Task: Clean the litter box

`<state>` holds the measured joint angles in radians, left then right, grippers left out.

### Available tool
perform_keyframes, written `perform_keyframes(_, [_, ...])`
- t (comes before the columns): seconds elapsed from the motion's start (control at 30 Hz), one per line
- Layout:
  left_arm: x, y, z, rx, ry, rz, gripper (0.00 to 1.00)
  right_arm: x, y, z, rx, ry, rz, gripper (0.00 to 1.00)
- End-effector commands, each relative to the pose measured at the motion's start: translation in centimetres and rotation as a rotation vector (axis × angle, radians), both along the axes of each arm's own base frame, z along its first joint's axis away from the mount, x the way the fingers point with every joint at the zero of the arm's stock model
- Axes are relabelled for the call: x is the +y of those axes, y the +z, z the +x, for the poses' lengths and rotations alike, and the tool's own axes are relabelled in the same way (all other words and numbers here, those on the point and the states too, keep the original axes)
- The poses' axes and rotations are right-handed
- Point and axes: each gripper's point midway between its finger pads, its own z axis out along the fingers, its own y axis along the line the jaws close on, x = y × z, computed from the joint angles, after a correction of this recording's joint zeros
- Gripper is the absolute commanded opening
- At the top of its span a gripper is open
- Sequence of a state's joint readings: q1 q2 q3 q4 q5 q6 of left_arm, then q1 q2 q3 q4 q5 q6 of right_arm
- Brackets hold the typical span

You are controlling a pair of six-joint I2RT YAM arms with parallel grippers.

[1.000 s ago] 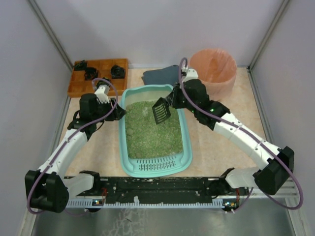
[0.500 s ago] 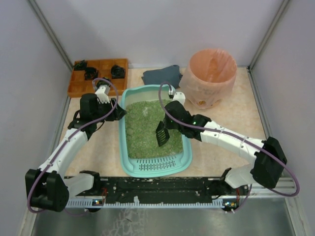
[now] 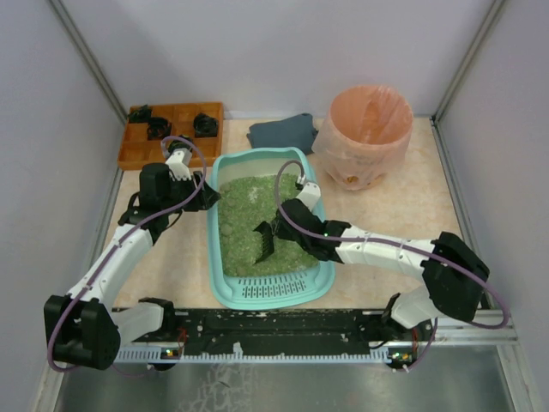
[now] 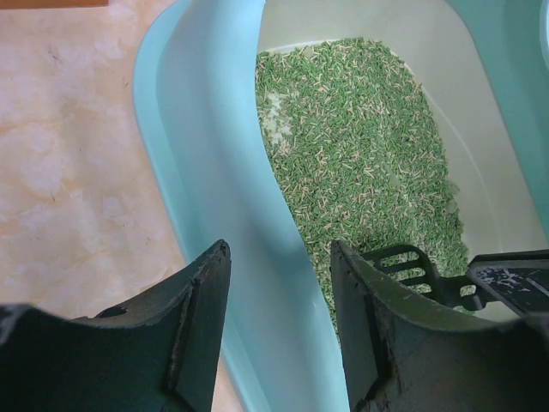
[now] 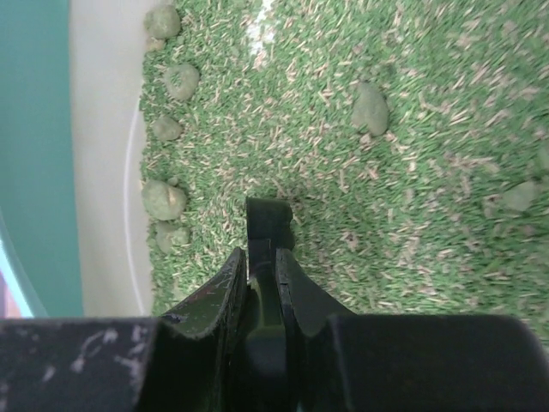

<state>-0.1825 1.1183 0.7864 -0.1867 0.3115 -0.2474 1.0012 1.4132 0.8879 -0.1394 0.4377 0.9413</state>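
Note:
The light teal litter box (image 3: 214, 257) sits mid-table, holding green litter (image 3: 244, 210), with its slotted grille (image 3: 268, 290) at the near end. My left gripper (image 3: 208, 196) hangs half open over the box's left rim (image 4: 223, 154) and holds nothing. My right gripper (image 3: 277, 227) is shut on the handle of a black slotted scoop (image 3: 263, 241). The scoop's head is dipped into the litter at the left middle of the box. In the right wrist view the scoop (image 5: 268, 221) points into litter beside several clumps (image 5: 163, 199). The scoop also shows in the left wrist view (image 4: 412, 266).
A round bin lined with a pink bag (image 3: 369, 129) stands at the back right. A folded dark cloth (image 3: 281, 131) lies behind the box. A brown wooden tray with black pieces (image 3: 171, 129) is at the back left. Grey walls close in both sides.
My right arm has swung the scoop from raised at the box's far right corner, near the bin, down and toward the near left into the litter. The left arm has not moved.

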Motion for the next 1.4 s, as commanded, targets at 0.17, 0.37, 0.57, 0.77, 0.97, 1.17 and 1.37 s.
perform_keyframes(0.17, [0.0,0.1,0.1,0.000,-0.002,-0.011,0.56,5.3,-2.2,-1.0,0.096,0.057,0.208,0.00])
perform_keyframes(0.37, [-0.1,0.0,0.1,0.003,-0.005,-0.012,0.56,7.8,-3.5,-1.3,0.149,0.118,0.235,0.00])
perform_keyframes(0.57, [0.0,0.0,0.1,0.002,-0.005,-0.011,0.56,8.5,-5.9,-2.0,0.211,0.141,0.234,0.00])
perform_keyframes(0.77, [0.1,0.1,0.1,-0.003,0.000,-0.007,0.56,7.1,-3.5,-1.1,0.141,0.082,0.246,0.00])
perform_keyframes(0.97, [0.0,0.1,0.1,-0.001,-0.003,-0.012,0.56,5.7,-1.0,-0.3,0.088,0.041,0.293,0.00])
perform_keyframes(1.17, [0.0,0.2,0.1,-0.005,-0.002,-0.010,0.56,4.3,0.0,0.2,0.072,-0.001,0.338,0.00])
perform_keyframes(1.37, [0.1,0.2,0.1,-0.005,0.001,-0.008,0.56,2.7,1.0,0.4,0.054,-0.026,0.381,0.00])
